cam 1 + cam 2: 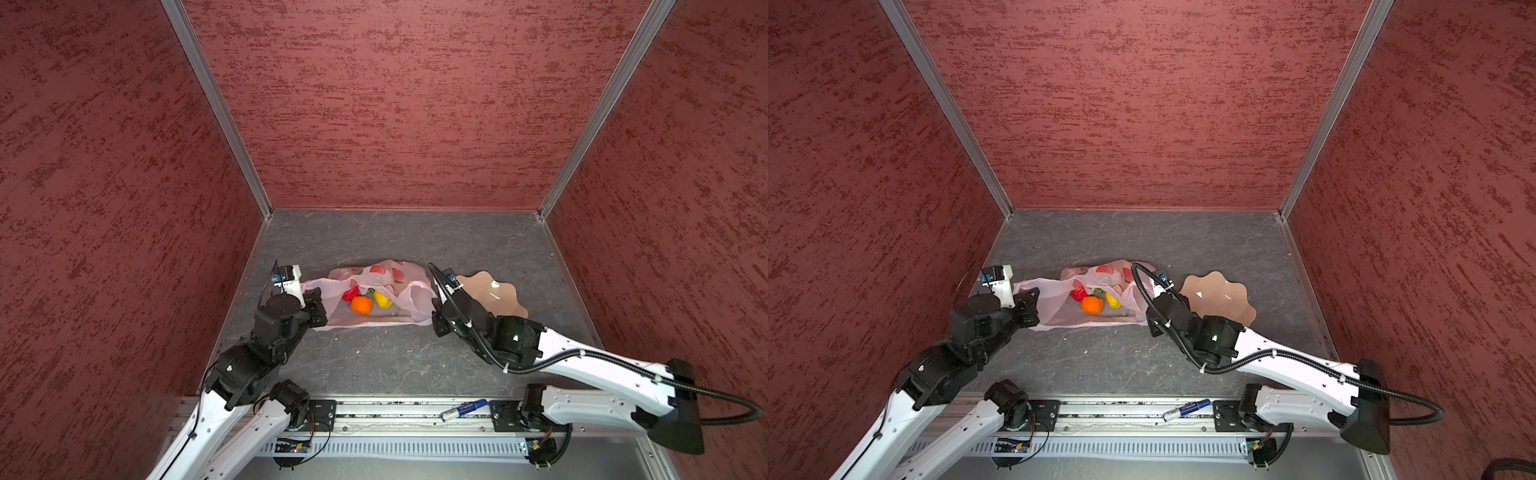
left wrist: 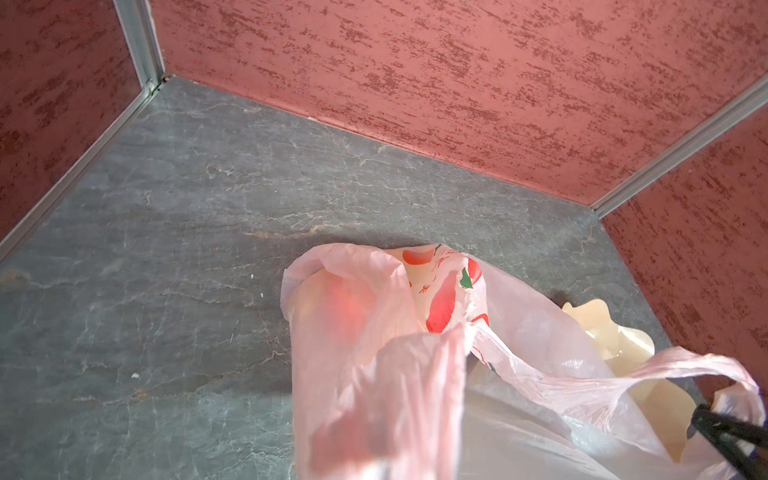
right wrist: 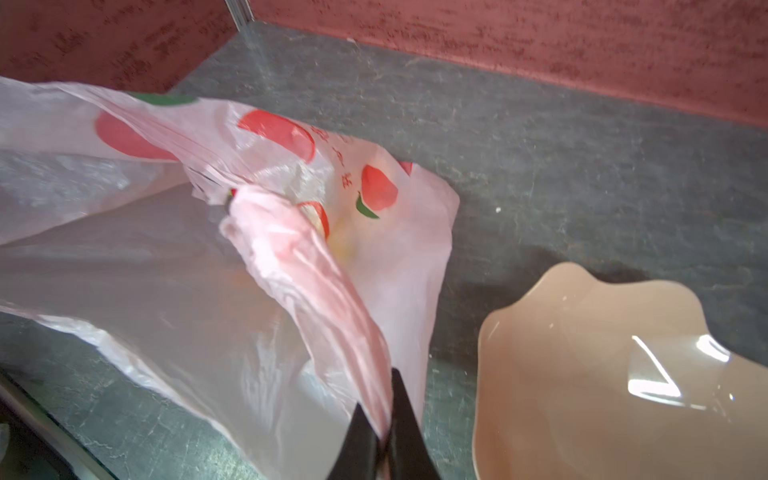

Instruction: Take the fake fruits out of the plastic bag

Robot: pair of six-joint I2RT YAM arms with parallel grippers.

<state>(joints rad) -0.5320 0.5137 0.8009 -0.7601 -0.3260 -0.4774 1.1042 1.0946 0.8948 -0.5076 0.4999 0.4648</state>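
Plastic bag [image 1: 417, 309] mid-table, mouth toward 6 o'clock, fake fruits [image 1: 361, 305] inside. Held at 9 o'clock by left gripper [image 1: 320, 307], shut on 1 handle, and at 3 o'clock by right gripper [image 3: 384, 440], pinched on the other. Pull handles apart gently and evenly, keeping the mouth wide without tearing thin film or spilling.

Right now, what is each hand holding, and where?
Both hold the plastic bag: right hand pinches one loop handle; left hand grips the opposite handle.
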